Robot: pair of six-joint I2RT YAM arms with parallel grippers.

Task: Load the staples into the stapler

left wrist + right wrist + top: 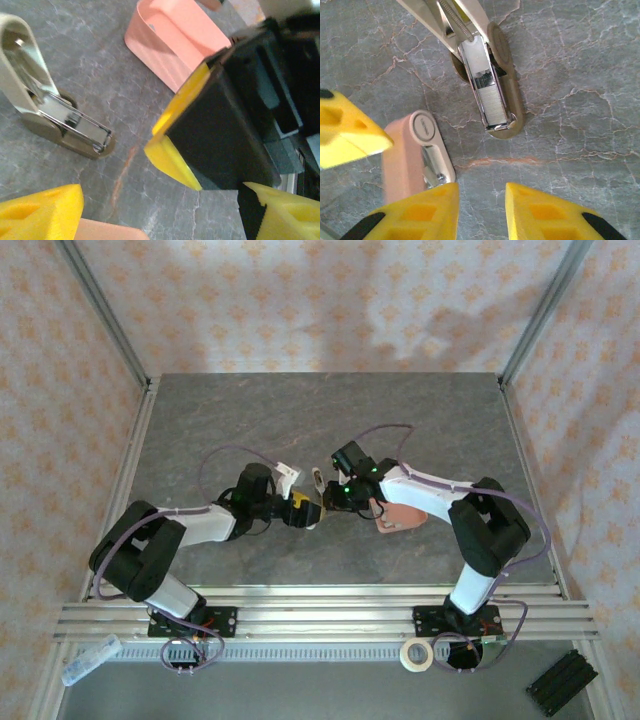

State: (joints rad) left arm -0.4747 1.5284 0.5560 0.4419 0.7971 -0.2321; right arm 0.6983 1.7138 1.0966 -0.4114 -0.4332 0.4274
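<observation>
Where the arms met over the counter (250,420), left hand (306,510) faced right hand (338,492). Left wrist: left hand spread; stapler (65,125) lay hinged open at nine o'clock, for loading. Right wrist: right hand barely parted, empty; staples (492,102) sat in its channel at twelve o'clock.

You are looking at a grey stone-patterned table top (300,420), veined with pale lines and one rusty streak. The walls (300,300) round it carry a cream paper with a peach floral repeat. The open metal-and-plastic stapler (512,95) is dull beige, its strip of staples (492,102) silvery-grey. The small rounded stapler (412,155) is pale pink, the plastic tray (170,45) salmon-pink. Your right gripper (482,187) has bright yellow fingers with black patches. The cables (237,449) are purple.
</observation>
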